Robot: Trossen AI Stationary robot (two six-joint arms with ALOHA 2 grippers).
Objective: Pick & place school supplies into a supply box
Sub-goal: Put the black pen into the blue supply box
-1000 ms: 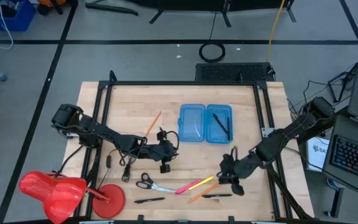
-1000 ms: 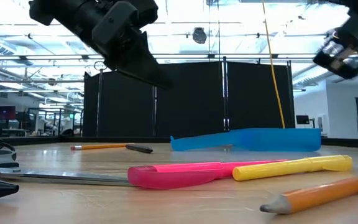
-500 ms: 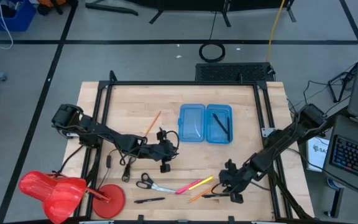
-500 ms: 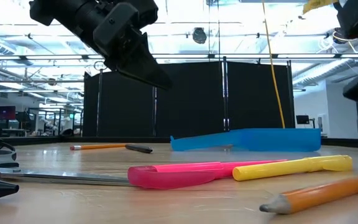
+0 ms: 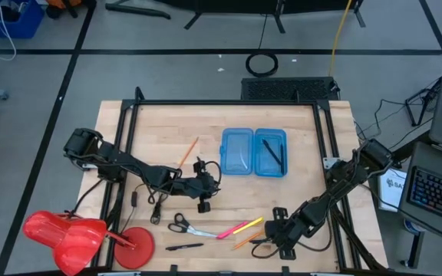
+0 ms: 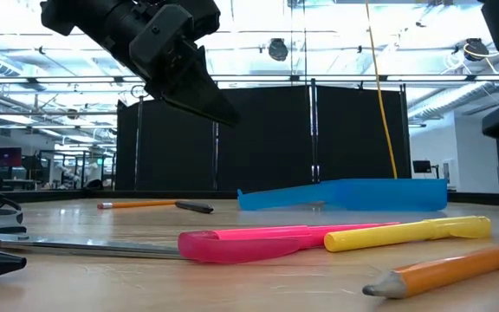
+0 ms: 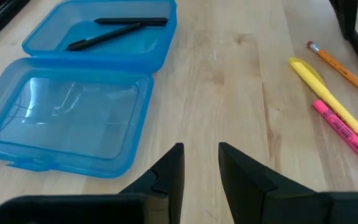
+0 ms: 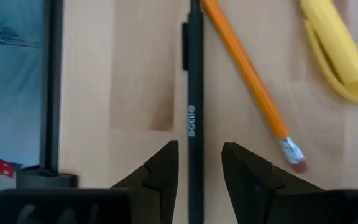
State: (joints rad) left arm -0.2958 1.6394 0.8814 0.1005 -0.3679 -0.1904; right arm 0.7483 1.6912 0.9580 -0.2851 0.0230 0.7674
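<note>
Straddling a slim black pen (image 8: 194, 118), the right gripper (image 8: 199, 163) has its fingers apart, one on each side of the barrel. Just beside lie an orange pencil (image 8: 247, 68) with a pink eraser and a glossy yellow marker (image 8: 337, 46). The left gripper (image 7: 200, 168), fingers narrowly parted, hangs near the translucent blue supply box (image 7: 73, 118), two pens in its far half.

Left arm is seen stretched from the left edge toward frame centre in the high view; left gripper (image 5: 203, 186) is held with fingers (image 7: 169, 171) slightly parted. Right arm is angled down to the lower right; right gripper (image 5: 272, 230) is lowered, fingers (image 8: 160, 168) spread.
</note>
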